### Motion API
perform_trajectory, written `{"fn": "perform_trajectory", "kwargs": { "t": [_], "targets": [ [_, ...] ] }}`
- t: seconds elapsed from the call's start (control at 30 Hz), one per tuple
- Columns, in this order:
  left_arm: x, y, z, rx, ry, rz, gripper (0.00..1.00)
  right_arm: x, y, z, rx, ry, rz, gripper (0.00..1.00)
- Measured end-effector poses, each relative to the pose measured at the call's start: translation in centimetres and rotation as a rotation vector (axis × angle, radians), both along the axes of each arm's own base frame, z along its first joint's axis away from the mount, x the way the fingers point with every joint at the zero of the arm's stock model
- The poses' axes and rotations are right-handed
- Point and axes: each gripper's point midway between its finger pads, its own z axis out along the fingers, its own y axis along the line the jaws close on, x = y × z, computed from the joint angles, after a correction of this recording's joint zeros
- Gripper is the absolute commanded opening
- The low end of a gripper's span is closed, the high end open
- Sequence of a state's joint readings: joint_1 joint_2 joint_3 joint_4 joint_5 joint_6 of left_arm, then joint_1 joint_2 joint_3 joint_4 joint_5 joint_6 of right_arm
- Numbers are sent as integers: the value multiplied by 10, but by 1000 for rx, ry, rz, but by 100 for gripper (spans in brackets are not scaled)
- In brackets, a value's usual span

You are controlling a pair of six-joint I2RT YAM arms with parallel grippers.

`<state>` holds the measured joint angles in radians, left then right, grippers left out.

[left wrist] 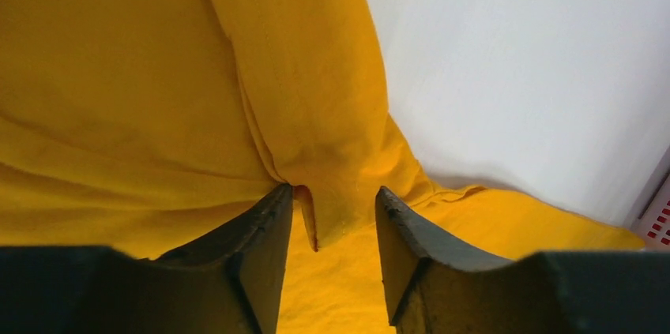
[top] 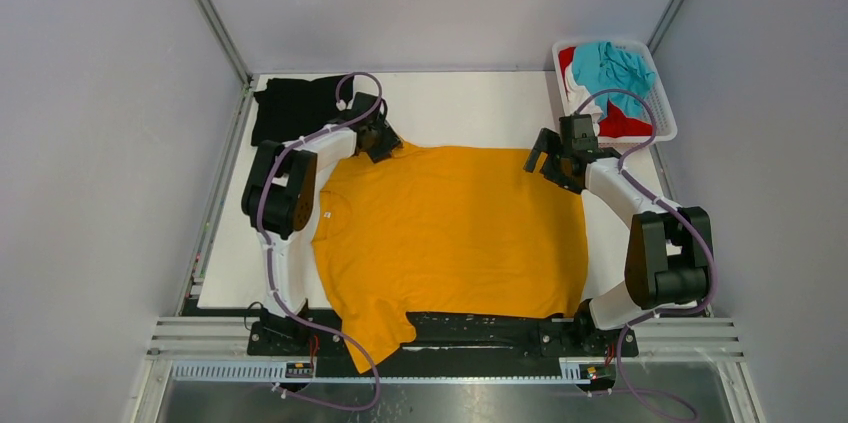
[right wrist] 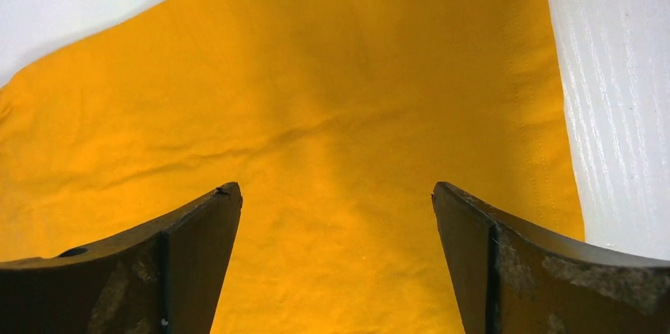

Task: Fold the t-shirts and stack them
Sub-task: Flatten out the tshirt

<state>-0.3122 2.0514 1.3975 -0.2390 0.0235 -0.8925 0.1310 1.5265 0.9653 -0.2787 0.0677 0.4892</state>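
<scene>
The large orange-yellow t-shirt [top: 450,233] lies spread flat on the white table, collar to the left, one sleeve hanging over the near edge. My left gripper [top: 385,143] is at its far left corner. In the left wrist view the gripper [left wrist: 332,192] is open, with a raised fold of the orange cloth [left wrist: 316,113] between the jaws, touching the left finger. My right gripper [top: 548,158] is at the far right corner. In the right wrist view it [right wrist: 336,188] is wide open and empty over flat orange cloth [right wrist: 316,97]. A black t-shirt [top: 295,108] lies folded at the far left.
A white slotted basket [top: 662,98] stands at the far right corner and holds crumpled teal [top: 615,68], red [top: 625,123] and white [top: 583,93] shirts. Its corner shows in the left wrist view [left wrist: 660,215]. Grey walls enclose the table [top: 470,103] on three sides.
</scene>
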Motion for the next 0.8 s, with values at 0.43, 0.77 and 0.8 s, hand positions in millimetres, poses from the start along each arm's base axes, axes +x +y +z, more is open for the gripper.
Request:
{"fn": "perform_trajectory", "kwargs": {
  "t": [0.43,0.77,0.8],
  "targets": [
    [33,-10,3,-11,-37,0,0,-1,-1,-3,-10,8,12,99],
    [133,-61,28,-29,-223,-211,46,0,-2,-5,-25,14,19,99],
    [138,-65,27,-22,-239,-240,73,0,-3,-4,-28,15,18,100]
  ]
}}
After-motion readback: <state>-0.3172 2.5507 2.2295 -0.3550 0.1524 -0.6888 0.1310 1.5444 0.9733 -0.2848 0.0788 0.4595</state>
